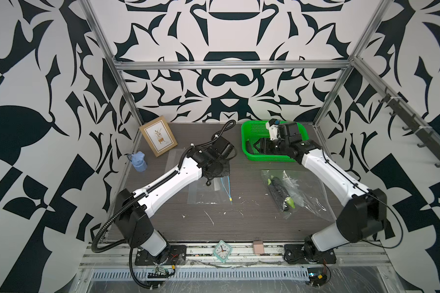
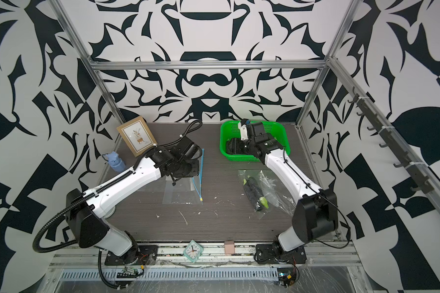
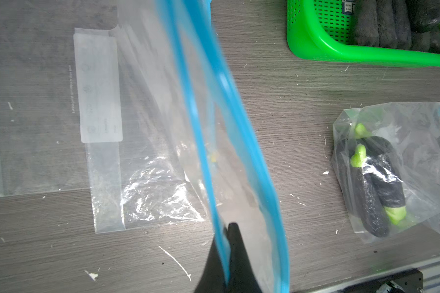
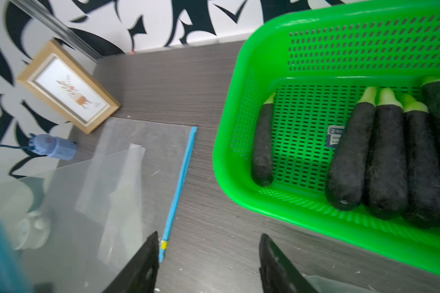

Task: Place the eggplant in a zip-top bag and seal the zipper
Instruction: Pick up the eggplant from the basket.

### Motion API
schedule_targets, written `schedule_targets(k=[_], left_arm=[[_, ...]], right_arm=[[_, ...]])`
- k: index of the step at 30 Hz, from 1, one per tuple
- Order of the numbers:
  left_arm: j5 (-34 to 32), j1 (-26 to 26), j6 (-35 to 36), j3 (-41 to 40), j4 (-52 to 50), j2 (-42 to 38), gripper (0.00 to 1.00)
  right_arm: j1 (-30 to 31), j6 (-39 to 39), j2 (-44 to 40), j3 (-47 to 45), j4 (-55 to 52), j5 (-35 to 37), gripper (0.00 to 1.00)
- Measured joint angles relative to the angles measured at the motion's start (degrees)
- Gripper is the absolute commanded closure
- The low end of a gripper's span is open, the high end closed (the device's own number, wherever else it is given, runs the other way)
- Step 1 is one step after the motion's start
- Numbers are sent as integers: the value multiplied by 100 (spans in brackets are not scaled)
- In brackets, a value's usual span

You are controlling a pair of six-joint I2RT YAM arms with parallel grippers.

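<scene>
A clear zip-top bag (image 3: 148, 157) with a blue zipper (image 3: 201, 114) lies mid-table, its mouth gaping. My left gripper (image 3: 228, 226) is shut on one lip of that zipper, holding it up off the table. In both top views the left wrist hides the gripper; the bag (image 1: 208, 192) shows below it. Several dark eggplants (image 4: 389, 157) with pale green stems lie in a green basket (image 4: 241, 106). One thinner eggplant (image 4: 263, 142) lies apart from the rest. My right gripper (image 4: 208, 234) is open and empty, over the basket's near-left rim (image 1: 248, 154).
A second clear bag (image 1: 290, 192) holding eggplants lies crumpled at the right. A framed picture (image 1: 158, 135) leans at the back left, with a small blue bottle (image 1: 139, 161) beside it. A clock (image 1: 222, 250) and a pink block (image 1: 258, 247) sit on the front rail.
</scene>
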Motion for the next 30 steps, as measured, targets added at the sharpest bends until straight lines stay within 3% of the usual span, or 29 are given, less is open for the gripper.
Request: schedule_targets(k=[11,30], left_arm=[[87,39,68,31,48,68,100],[151,87,85,44,61,184,100]], right_arm=[[-160,-37,2957,1648,-96,101,49],[-160,9,3786,2361,-203,651,63]])
